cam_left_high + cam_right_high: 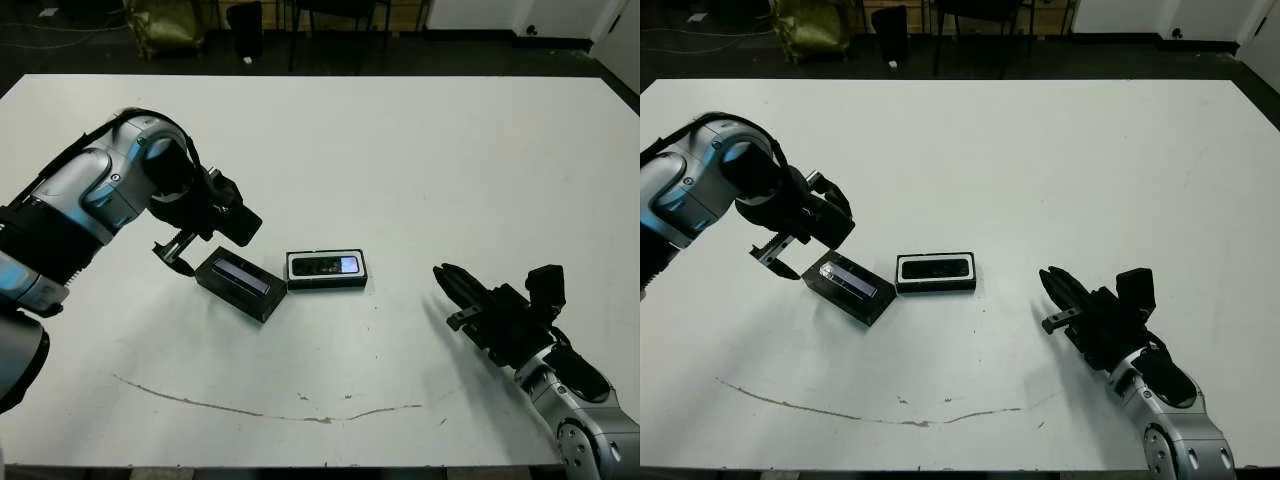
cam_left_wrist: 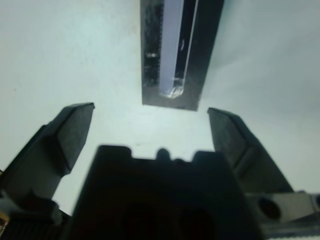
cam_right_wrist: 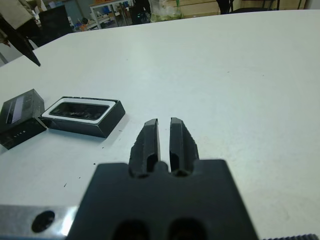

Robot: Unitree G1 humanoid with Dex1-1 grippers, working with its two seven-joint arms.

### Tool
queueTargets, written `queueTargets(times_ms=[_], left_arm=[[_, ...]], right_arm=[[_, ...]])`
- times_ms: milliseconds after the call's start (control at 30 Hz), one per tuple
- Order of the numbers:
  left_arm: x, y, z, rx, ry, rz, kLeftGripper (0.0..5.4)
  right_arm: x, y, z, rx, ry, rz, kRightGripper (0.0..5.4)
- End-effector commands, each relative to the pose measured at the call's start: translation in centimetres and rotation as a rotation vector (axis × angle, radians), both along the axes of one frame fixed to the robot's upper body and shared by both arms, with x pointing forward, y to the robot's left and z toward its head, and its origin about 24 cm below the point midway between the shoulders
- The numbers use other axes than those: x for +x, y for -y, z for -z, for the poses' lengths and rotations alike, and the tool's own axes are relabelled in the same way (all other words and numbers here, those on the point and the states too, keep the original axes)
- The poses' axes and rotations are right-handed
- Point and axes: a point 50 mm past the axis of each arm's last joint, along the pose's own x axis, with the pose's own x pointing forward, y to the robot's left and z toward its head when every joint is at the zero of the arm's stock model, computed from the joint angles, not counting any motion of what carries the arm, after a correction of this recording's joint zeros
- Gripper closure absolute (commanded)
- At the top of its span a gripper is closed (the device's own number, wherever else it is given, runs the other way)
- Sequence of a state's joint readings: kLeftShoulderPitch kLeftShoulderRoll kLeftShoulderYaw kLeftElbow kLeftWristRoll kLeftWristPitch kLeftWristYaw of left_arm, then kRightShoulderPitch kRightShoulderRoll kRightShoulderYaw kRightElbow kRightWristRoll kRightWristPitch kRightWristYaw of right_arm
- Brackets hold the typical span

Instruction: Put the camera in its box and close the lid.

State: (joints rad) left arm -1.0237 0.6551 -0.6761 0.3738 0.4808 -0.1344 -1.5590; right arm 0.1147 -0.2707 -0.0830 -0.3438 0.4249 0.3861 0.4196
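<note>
- Left eye view: the slim black bar-shaped camera [image 1: 324, 266], with small buttons and a bluish screen at one end, lies flat inside the shallow black rectangular box [image 1: 327, 270], framed by the box's white lining.
- The box sits uncovered near the middle of the matte white table [image 1: 420, 160], its long side running across the view.
- The flat black rectangular lid [image 1: 239, 283], bearing a glossy silvery-purple strip along its top, rests on the table at an angle, on the robot's left of the box. Its near corner lies just beside the box's left end; actual contact cannot be confirmed.
- The left gripper [image 2: 150, 125], with two blunt black fingers on a silver-grey rounded arm, is spread wide at the lid's far-left end. In the left wrist view the lid's short end lies just beyond the gap between the fingertips, with neither finger touching it.
- The right gripper [image 3: 164, 139], with two tapered black fingers, has its fingers drawn close together with only a thin slit between them and nothing held. It sits low over the table on the robot's right, well apart from the box, pointing past its far side.
- A thin brownish curved mark [image 1: 260, 408] runs across the table surface near the front edge.
</note>
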Motion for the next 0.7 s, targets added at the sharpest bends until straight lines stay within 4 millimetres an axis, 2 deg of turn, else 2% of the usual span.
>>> queueTargets(times_ms=[33,233,533,700], left_arm=[[0.2,-0.2,1.0,0.026,-0.025,0.017,0.02],[0.2,-0.4,1.7,0.019,-0.04,0.058,0.02],[0.3,0.0,3.2,0.066,-0.076,0.044,0.02],[0.3,0.2,3.9,0.036,-0.104,0.036,0.02]], right_arm=[[-0.4,0.2,0.6,0.0,-0.039,0.019,5.4],[-0.5,0.3,0.8,-0.002,-0.027,0.014,5.4],[-0.9,0.2,0.6,-0.01,-0.038,0.04,5.4],[-0.8,0.4,0.7,-0.006,-0.015,0.023,5.4]])
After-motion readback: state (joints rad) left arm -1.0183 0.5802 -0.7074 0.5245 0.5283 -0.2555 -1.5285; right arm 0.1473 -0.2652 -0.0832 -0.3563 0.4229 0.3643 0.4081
